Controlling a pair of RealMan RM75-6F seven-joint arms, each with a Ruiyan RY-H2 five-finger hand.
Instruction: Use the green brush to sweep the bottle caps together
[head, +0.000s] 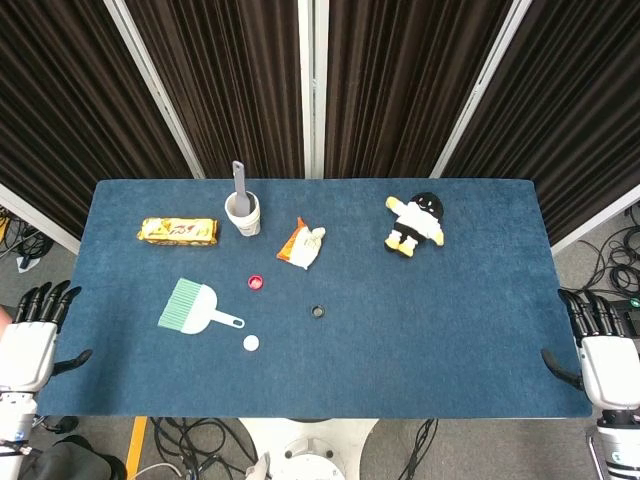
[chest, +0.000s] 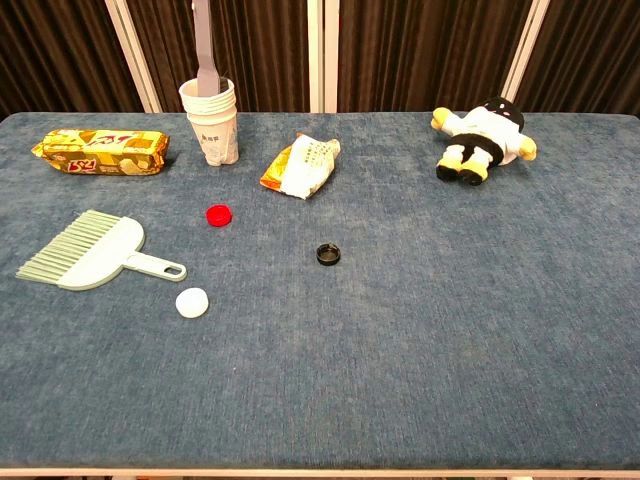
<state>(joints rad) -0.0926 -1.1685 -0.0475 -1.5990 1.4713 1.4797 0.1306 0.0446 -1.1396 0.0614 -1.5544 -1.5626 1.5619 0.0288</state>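
With both hands empty, fingers apart, reach your left hand (head: 28, 340) forward-right to the untouched pale green plastic brush (head: 190, 308) and grasp its handle.

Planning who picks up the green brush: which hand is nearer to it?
Left. The left hand sits at the table edge just beyond the green brush; the right hand is across the table.

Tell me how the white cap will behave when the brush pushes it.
The white cap looks small and light, so it would probably slide easily. Lying flat on the cloth-like table, it seems unlikely to roll. Being so low, it might slip under the brush bristles.
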